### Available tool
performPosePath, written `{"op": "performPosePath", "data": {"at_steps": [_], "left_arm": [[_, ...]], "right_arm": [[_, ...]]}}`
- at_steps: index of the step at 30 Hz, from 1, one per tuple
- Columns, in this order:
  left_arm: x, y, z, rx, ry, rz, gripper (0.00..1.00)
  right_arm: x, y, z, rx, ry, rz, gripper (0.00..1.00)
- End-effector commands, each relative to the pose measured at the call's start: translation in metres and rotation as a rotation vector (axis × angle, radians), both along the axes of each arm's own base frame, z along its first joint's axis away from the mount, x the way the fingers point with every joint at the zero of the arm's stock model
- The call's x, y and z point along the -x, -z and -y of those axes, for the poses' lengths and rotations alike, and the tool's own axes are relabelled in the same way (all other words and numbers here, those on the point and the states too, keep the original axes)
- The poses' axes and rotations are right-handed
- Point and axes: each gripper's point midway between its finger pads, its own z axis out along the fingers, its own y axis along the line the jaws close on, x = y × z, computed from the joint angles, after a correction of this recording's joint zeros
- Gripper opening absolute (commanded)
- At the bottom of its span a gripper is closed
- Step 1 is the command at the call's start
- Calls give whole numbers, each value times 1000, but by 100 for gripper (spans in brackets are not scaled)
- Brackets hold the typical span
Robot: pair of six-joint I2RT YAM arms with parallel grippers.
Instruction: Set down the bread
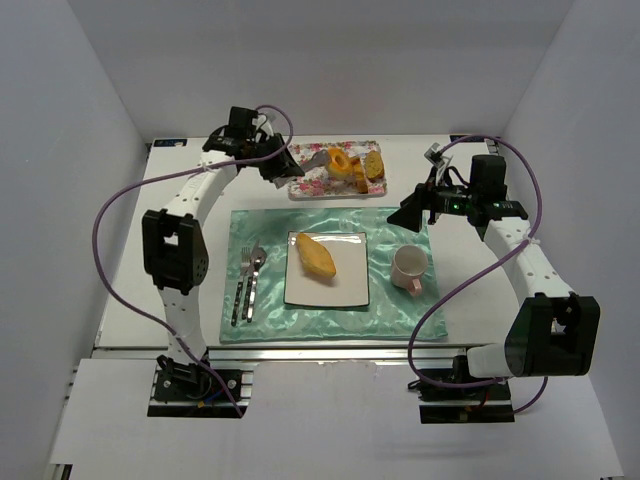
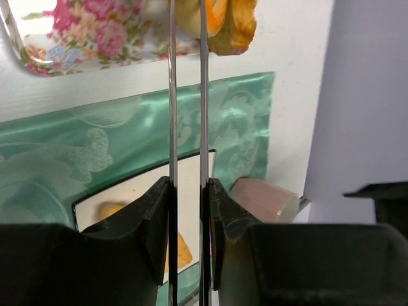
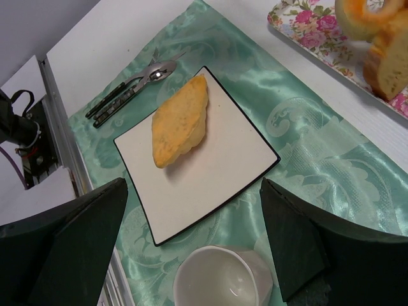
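Note:
My left gripper [image 1: 277,160] [image 2: 189,185] is shut on a pair of metal tongs [image 2: 172,95] [image 1: 314,160]. The tong blades hold a golden piece of bread up over the floral tray [image 1: 305,185] [image 2: 95,32], and part of it shows between the blade tips. More bread slices [image 1: 372,163] [image 3: 382,57] lie at the tray's right end. A long oval yellow roll [image 1: 315,256] [image 3: 180,121] lies on the white square plate [image 1: 345,285] [image 3: 236,159]. My right gripper [image 1: 415,210] [image 3: 193,182] hangs open and empty above the cup.
A pink cup [image 1: 408,268] [image 3: 220,280] [image 2: 264,199] stands right of the plate on the green satin mat [image 1: 395,225]. A fork and spoon [image 1: 248,285] [image 3: 127,89] lie left of the plate. White walls enclose the table on three sides.

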Motion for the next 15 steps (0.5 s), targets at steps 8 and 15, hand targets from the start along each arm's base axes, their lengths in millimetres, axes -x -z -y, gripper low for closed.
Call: {"op": "performPosePath", "data": {"at_steps": [8, 15], "left_arm": [[56, -82, -9, 85, 57, 128, 12], [127, -79, -15, 97, 150, 35, 12]], "right_arm": [[-1, -14, 0, -12, -9, 62, 89], [-1, -14, 1, -13, -11, 62, 89]]}}
